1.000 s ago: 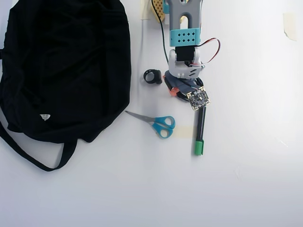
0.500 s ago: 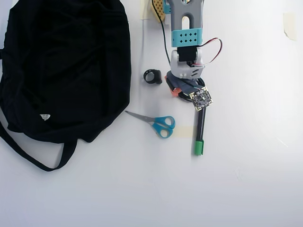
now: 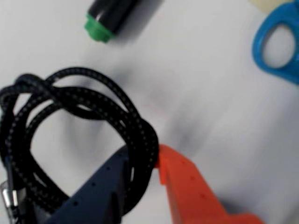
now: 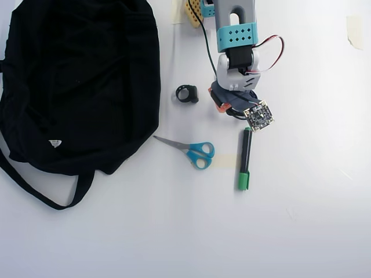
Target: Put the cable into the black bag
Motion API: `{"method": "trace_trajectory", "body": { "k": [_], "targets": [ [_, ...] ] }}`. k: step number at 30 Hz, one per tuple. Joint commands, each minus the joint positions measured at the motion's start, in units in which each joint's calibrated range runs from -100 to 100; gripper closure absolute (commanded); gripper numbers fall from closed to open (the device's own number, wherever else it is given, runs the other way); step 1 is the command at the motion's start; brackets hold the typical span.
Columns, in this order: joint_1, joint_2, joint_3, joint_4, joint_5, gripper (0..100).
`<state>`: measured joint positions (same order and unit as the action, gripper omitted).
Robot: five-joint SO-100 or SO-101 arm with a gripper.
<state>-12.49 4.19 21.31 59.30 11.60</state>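
Observation:
The cable (image 3: 98, 93) is black, braided and coiled in loops, with a metal plug end at the lower left of the wrist view. My gripper (image 3: 142, 155) has a dark blue finger (image 3: 100, 186) and an orange finger (image 3: 184, 186), and they are shut on one side of the coil. In the overhead view the gripper (image 4: 229, 105) stands right of the middle and hides nearly all of the cable. The black bag (image 4: 81, 81) lies flat at the left, well apart from the gripper, with its strap trailing at the lower left.
A black marker with a green cap (image 4: 244, 159) (image 3: 105, 21) and blue-handled scissors (image 4: 194, 152) (image 3: 278, 44) lie just in front of the gripper. A small black ring (image 4: 186, 94) sits between the gripper and the bag. Bits of tape (image 4: 355, 29) stick on the white table.

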Motion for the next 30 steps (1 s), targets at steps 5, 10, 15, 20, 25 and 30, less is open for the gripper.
{"method": "trace_trajectory", "body": {
  "k": [5, 10, 15, 20, 25, 30],
  "targets": [
    [-0.37, -10.75, -1.72, 1.17, 0.15, 98],
    [-0.30, -12.99, -2.44, 5.22, 0.46, 98],
    [-0.22, -15.81, -2.62, 9.01, 0.41, 98],
    [0.52, -18.30, -2.62, 9.01, 0.09, 98],
    [2.24, -20.04, -2.62, 9.09, -0.01, 98],
    [3.74, -22.45, -2.62, 11.33, -0.06, 98]
  ]
}}
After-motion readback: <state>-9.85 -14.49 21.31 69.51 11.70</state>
